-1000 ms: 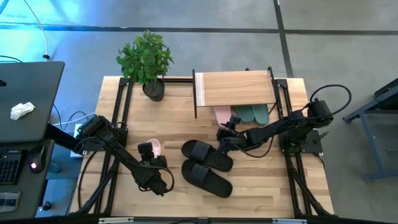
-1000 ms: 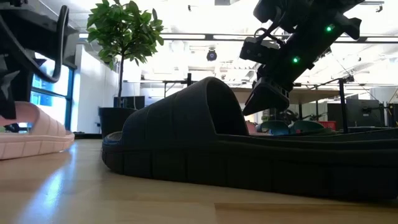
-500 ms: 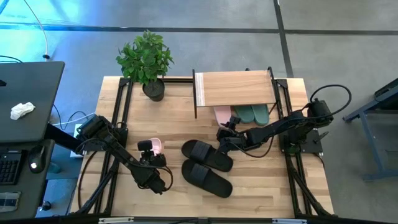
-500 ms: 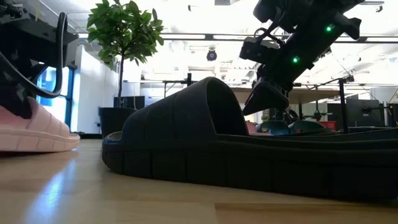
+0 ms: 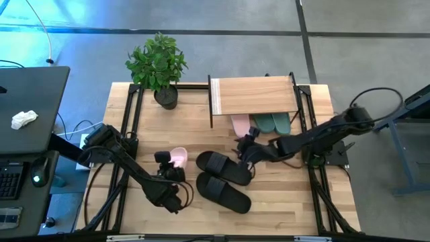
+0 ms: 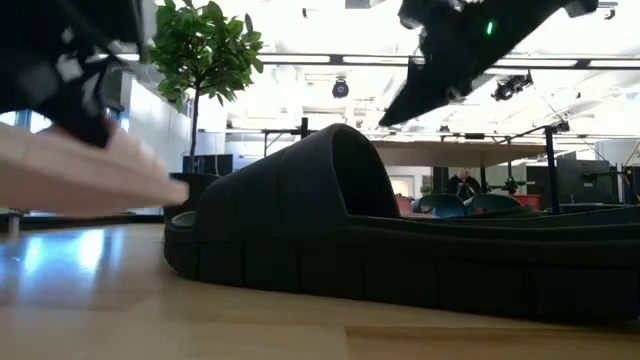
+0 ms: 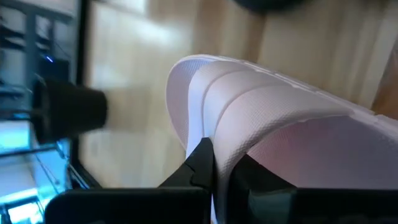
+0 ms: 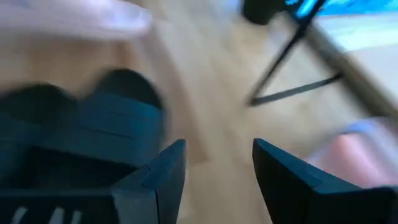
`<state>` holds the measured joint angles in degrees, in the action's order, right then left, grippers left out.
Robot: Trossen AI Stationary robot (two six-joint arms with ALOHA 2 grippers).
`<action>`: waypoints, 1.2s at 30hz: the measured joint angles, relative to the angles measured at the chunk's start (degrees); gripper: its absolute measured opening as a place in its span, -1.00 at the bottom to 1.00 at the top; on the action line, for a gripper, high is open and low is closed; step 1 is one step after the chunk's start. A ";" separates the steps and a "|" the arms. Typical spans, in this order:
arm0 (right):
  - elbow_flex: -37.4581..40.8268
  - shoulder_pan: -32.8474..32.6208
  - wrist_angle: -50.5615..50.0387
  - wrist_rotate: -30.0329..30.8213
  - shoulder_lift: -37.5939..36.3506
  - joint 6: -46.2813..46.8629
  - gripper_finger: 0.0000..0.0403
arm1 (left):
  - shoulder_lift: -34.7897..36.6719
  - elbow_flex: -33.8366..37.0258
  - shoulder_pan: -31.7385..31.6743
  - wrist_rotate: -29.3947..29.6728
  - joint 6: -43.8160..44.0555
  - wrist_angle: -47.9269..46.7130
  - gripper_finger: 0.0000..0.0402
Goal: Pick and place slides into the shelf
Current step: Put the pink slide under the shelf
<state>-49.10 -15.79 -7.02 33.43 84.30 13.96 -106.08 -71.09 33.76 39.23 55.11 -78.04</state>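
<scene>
- So the left gripper (image 5: 170, 175) is clamped on the strap of a pale pink slide (image 5: 177, 156), pinched thin between its fingers (image 7: 202, 163) in the wrist view. It sits at the near-left of the table (image 5: 275, 205), left of the two black slides (image 5: 224, 178).
- Biggest risk imo: it's only gripping one edge of a soft strap, so the slide could swing or peel out on the way to the shelf (image 5: 254, 96).
- The straight line to the shelf runs right past the farther black slide (image 5: 223, 167). If the dangling sole hangs low it could clip it and get knocked loose.
- The right gripper (image 5: 252, 149) has its fingers partly open and empty, hovering between that black slide and the shelf's near edge. That's basically in the left arm's lane, so a bump between arms looks possible.
- Under the shelf there's already another pink slide (image 5: 240, 124) and two teal green slides (image 5: 273, 123). The open slot looks like the left end, next to the shelf's black leg (image 5: 211, 113), so it's a tight entry.
- Free room: bare table between the potted plant (image 5: 158, 66) and the shelf, plus the near-right corner.
</scene>
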 joint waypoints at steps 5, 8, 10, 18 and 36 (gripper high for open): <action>0.02 0.01 -0.49 -11.02 -5.83 10.47 -0.12 | 0.00 -3.70 -0.44 9.35 -0.83 -3.52 -0.99; 0.02 -0.99 -0.73 -14.65 -7.23 7.08 -0.12 | 0.00 -5.88 -1.39 13.91 -2.22 -5.81 -0.99; 0.04 -3.07 -0.75 -14.83 -7.18 1.25 -0.12 | 0.00 -7.14 -2.78 15.57 -4.93 -5.75 -0.99; -0.44 -13.86 5.23 -5.47 -1.34 -22.20 -0.12 | 0.00 -11.89 -10.00 17.65 -19.94 -1.64 -1.00; -0.68 -18.58 -26.45 -6.42 4.97 8.63 -0.12 | 0.00 -16.50 -13.92 17.75 -34.86 4.64 -1.00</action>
<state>-49.78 -34.37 -33.47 27.00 89.27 22.59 -106.08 -87.59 19.83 56.98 20.26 -73.40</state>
